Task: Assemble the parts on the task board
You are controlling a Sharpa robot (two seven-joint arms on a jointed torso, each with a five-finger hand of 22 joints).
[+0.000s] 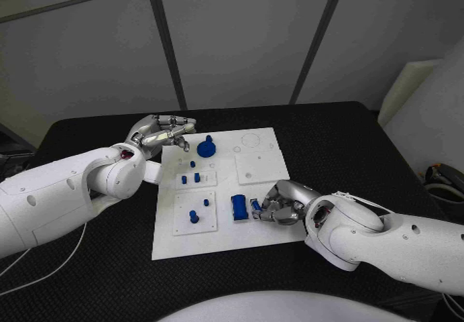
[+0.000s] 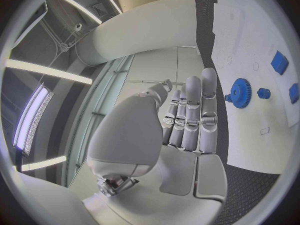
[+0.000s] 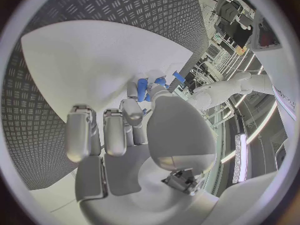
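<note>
White task board (image 1: 261,231) flat on the black counter (image 1: 348,134), carrying several blue parts. Blue gear (image 1: 206,145) lying flat near the far left of the board, just beside the left hand (image 1: 162,129); seen again in the left wrist view (image 2: 240,92) with small blue pieces next to it, partly cut off at the circle's rim. Left hand hovering at the board's far left corner, fingers (image 2: 201,115) extended side by side, nothing visibly held; contact with the board not discernible. Blue rectangular block (image 1: 239,206) lying on the board near its near edge. Right hand (image 1: 282,204) raised over the board's near right edge, fingers (image 3: 134,112) curled around a small blue part (image 1: 255,205), mostly hidden by the fingers; shape hard to make out. Small blue pegs (image 1: 190,178) standing in the left-hand inset plates.
</note>
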